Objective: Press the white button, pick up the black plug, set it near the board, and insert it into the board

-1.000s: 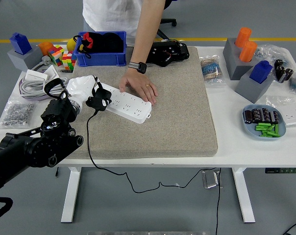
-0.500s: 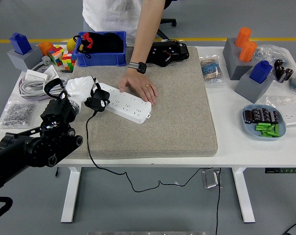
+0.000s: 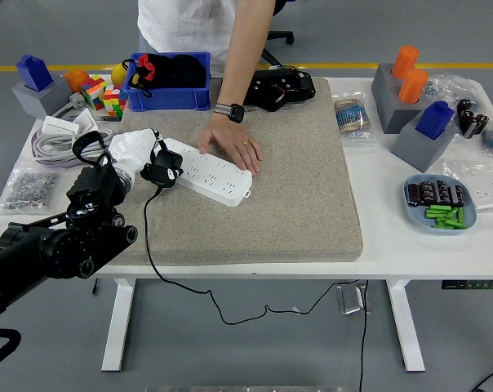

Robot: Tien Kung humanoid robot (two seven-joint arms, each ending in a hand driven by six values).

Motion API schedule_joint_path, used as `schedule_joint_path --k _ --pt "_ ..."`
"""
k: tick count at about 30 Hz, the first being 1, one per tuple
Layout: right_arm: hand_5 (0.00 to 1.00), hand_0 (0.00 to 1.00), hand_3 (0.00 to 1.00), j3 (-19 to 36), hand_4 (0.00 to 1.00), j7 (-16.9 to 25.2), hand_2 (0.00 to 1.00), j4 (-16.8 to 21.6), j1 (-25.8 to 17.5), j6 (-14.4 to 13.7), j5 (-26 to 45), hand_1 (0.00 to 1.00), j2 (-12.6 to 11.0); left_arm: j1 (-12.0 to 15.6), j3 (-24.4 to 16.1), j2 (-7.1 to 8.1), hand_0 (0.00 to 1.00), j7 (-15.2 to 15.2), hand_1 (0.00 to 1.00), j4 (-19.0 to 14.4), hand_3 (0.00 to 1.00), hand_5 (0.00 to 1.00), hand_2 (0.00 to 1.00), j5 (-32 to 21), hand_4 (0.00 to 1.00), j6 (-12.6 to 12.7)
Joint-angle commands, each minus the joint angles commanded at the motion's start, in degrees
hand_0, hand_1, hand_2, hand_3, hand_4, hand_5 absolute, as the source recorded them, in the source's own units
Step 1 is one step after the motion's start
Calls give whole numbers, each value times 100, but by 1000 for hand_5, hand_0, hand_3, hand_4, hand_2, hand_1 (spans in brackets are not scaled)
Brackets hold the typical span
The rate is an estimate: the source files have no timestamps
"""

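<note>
The left hand (image 3: 136, 151), white-gloved at the end of the black arm that reaches in from the lower left, has its fingers (image 3: 157, 147) wrapped around the black plug (image 3: 163, 171) and holds it at the left end of the white board (image 3: 207, 171), which lies slantwise on the grey mat (image 3: 263, 204) covering the middle of the counter (image 3: 410, 245). The plug touches or all but touches the board's near left corner, and its black cord (image 3: 148, 245) runs down across the mat and over the counter's near edge; whether the prongs have met a socket cannot be told from this angle. A person stands at the far side and lays one hand (image 3: 233, 147) flat on the board's upper edge, apparently steadying it. The right hand is out of view. By the look of it the plug has been picked up and brought to the board, so the work in hand is the last step, insertion. The next move would call for the prongs to be lined up squarely over a socket near the board's left end and then pressed straight down, with the grip kept firm so the plug does not twist; a tilt could make the prongs miss the slots or push the board along the mat.
</note>
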Motion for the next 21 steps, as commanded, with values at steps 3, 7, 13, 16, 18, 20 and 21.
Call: schedule_joint_path --k 3,7,13,16,18,20,21 --pt "588 796 775 3 798 -1 798 -4 -4 1 1 769 5 2 -15 -3 840 -61 860 -14 802 399 804 -5 950 33" --pt "588 796 775 13 798 0 798 -4 -2 -1 -1 769 1 2 -23 -8 840 -111 860 -24 802 399 804 -10 950 71" --pt "587 796 775 11 798 2 798 3 1 0 0 769 6 10 -54 -3 901 -170 945 -47 897 489 913 -22 971 113" --pt "587 796 775 12 798 1 798 1 -2 1 0 769 11 32 -98 11 926 -191 974 -91 932 552 952 -40 987 95" --pt "587 796 775 16 798 1 798 1 -5 2 -2 769 10 57 -143 22 926 -206 974 -144 932 552 952 -60 987 90" --pt "586 796 775 24 797 3 797 1 -8 0 -7 769 5 134 -270 81 954 -296 998 -354 959 684 971 -96 998 133" --pt "586 796 775 24 797 4 797 1 -9 0 -9 769 2 174 -333 116 954 -366 998 -465 959 684 971 -98 998 177"
